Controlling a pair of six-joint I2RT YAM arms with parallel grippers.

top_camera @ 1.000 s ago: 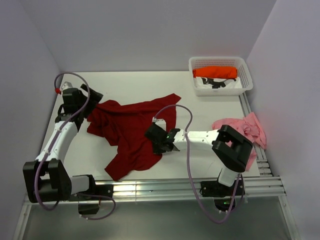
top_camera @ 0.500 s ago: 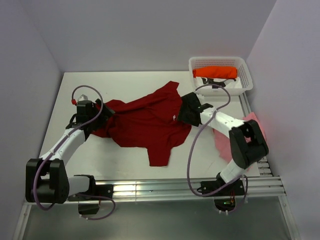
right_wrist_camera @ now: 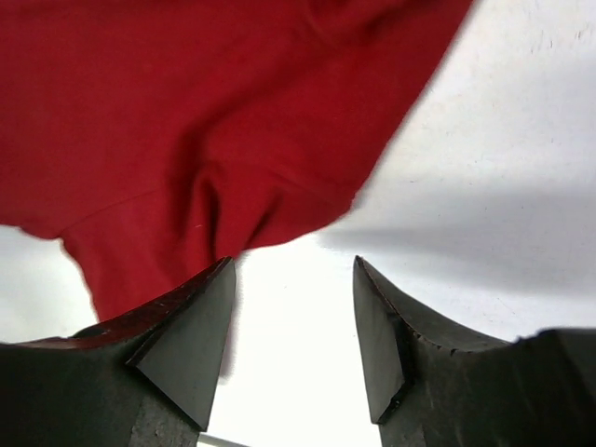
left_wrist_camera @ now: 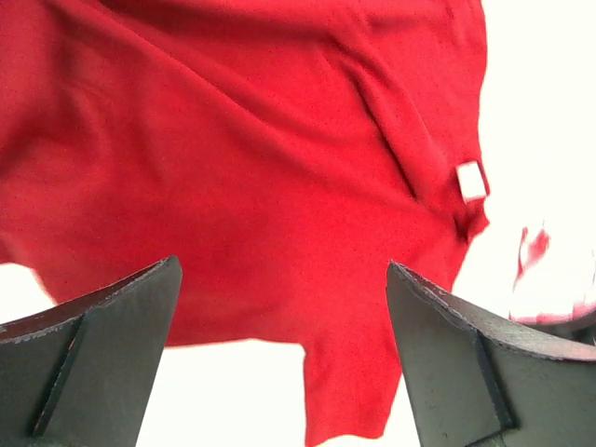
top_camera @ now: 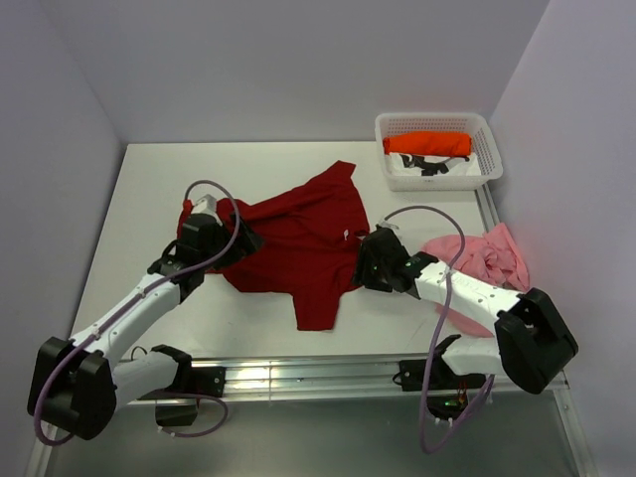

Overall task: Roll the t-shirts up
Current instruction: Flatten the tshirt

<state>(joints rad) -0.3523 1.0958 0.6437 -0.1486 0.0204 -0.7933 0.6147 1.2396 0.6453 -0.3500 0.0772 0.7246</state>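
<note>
While the dark red t-shirt (top_camera: 303,234) lies spread and creased across the middle of the table (top_camera: 149,189), the two arms reach in from either side of it, and neither holds anything. The left gripper (left_wrist_camera: 284,270) stands wide open above the shirt's left part, with red cloth showing between its fingers. The right gripper (right_wrist_camera: 293,270) is also parted, at the shirt's right edge, with bare table in its gap. The pale pink t-shirt (top_camera: 492,256) sits bunched at the table's right edge. The orange t-shirt (top_camera: 427,144) lies rolled in the white basket (top_camera: 437,122) at the far right corner.

Lab cell, bare white walls (top_camera: 298,60)
</note>
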